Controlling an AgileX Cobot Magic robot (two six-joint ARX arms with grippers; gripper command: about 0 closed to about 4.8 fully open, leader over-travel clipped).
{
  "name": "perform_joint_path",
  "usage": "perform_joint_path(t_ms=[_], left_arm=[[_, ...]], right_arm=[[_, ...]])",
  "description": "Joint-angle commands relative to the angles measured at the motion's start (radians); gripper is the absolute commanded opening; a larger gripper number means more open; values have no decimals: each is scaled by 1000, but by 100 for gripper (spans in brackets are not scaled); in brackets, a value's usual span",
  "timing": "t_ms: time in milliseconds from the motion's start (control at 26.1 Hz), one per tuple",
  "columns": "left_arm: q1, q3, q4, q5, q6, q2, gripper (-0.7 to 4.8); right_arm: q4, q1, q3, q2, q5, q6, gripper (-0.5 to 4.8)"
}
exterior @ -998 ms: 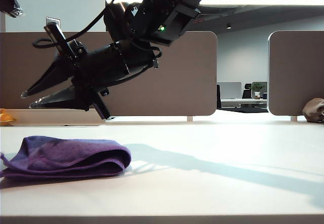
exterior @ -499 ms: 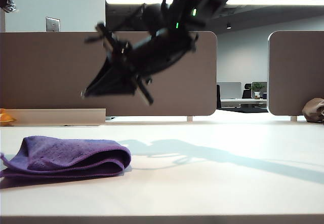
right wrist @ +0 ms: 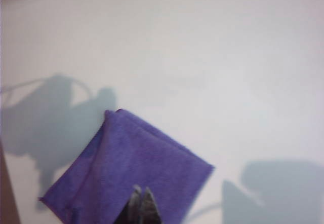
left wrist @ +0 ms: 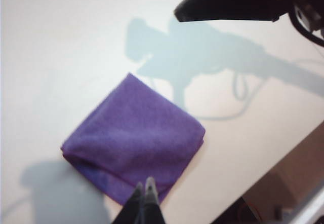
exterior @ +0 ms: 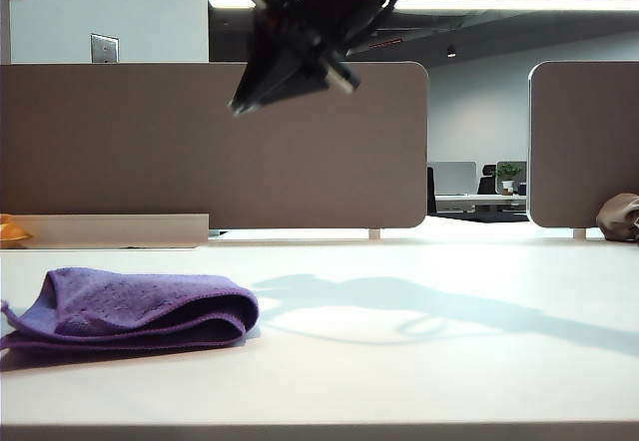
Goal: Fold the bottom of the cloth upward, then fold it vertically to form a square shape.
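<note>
Cloth (left wrist: 134, 145) lies folded square, layers stacked. Left gripper (left wrist: 145, 184) and right gripper (right wrist: 141, 191) are held closed, empty, above cloth; task judged done.

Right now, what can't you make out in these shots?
- Cloth: exterior view is edge-on, so its outline is hidden; wrist views show a rough square.
- Left gripper: only its tips show in the exterior frame; left wrist view cuts it off.
- Right gripper: blurred in exterior view.

One purple cloth (exterior: 135, 309), folded. One worktop (exterior: 419, 371). One brown lump (exterior: 619, 217) at far edge. Two pincers: left pincer (left wrist: 145, 189), right pincer (right wrist: 141, 195), both closed, empty.
</note>
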Motion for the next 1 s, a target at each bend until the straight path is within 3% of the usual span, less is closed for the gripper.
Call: perform_joint_path(t_ms=[38,230,537,768,998], left_arm=[[2,3,47,-22,-7,-44,-6],[2,2,82,-64,-8,-127,-6],[1,0,181,-145,-75,-270,-6],[1,-8,197,-152,-84,-336,-6],[1,-130,275,-149,-116,-417,-6]], right_arm=[[18,3,4,-52,58,-37,-9],[48,3,4,-104,83,-59,-9],[148,4,4,-166,112,-71,-9],[198,11,3,-210,171,-71,-9],[219,32,3,-262,235,-75,-9]])
